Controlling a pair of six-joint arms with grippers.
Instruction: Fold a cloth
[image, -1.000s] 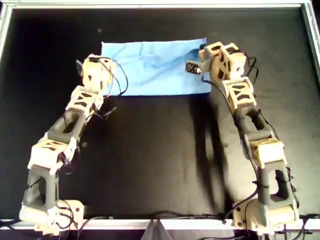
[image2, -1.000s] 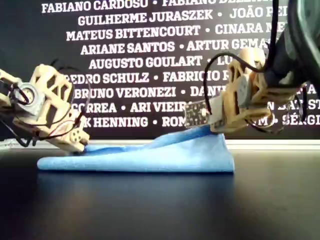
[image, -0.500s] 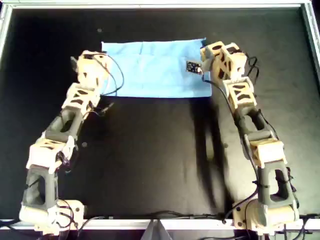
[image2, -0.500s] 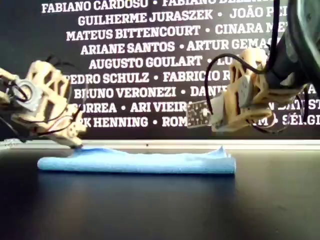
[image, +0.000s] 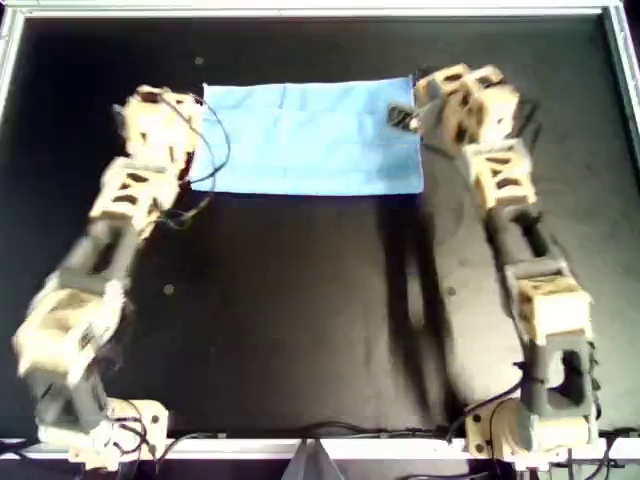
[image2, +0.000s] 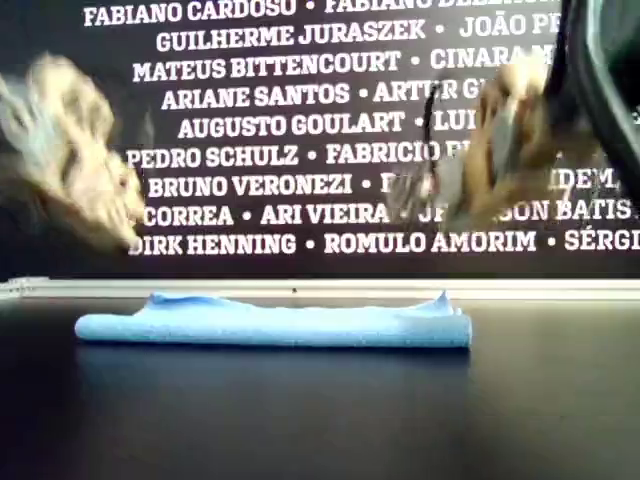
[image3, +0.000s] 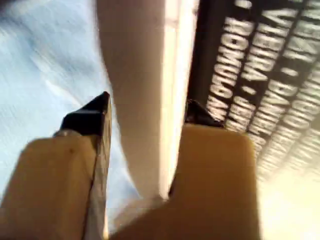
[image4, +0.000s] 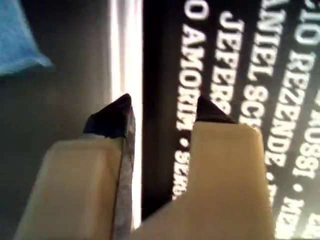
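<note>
Light-blue fabric, the thin soft cloth (image: 310, 137), lies flat as a long rectangle in the upper middle of the overhead view, on your black tabletop (image: 300, 320); the exterior view shows it doubled over, layers stacked and edges roughly even. Your left gripper (image3: 145, 107) hangs above the cloth's end at the overhead view's left, jaws parted and holding nothing. Your right gripper (image4: 162, 112) sits off the other end, jaws likewise apart and empty. One fold looks done; whether you want another cannot be told.
</note>
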